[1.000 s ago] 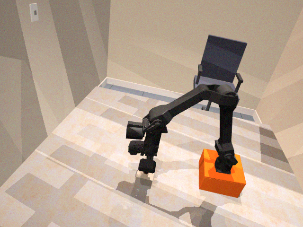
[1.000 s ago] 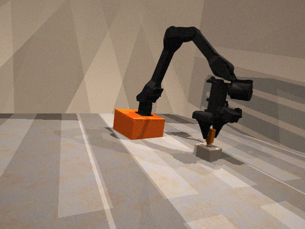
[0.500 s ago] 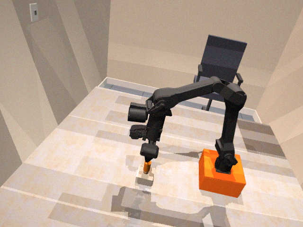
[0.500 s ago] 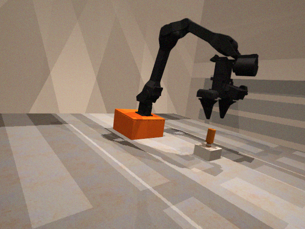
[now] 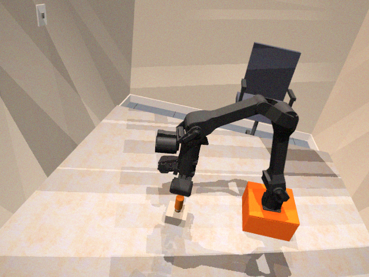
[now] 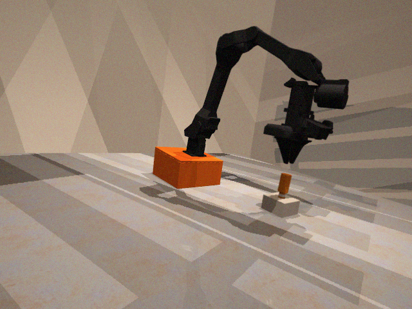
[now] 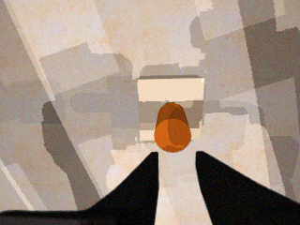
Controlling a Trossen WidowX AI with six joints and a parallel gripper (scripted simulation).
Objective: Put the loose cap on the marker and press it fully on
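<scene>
The orange cap [image 5: 179,203] [image 6: 284,183] [image 7: 172,127] sits on the marker, which stands upright in the pale holder block [image 5: 172,213] [image 6: 286,206] [image 7: 171,89]. Only a short bit of the marker [image 6: 282,196] shows under the cap. My gripper [image 5: 180,194] [image 6: 288,161] [image 7: 176,157] hangs straight above the cap, clear of it by a small gap. Its fingers point down, stand close together and hold nothing.
The arm is mounted on an orange base block [image 5: 268,223] [image 6: 186,172] to the right of the holder in the top view. A dark office chair [image 5: 269,77] stands behind the table by the far wall.
</scene>
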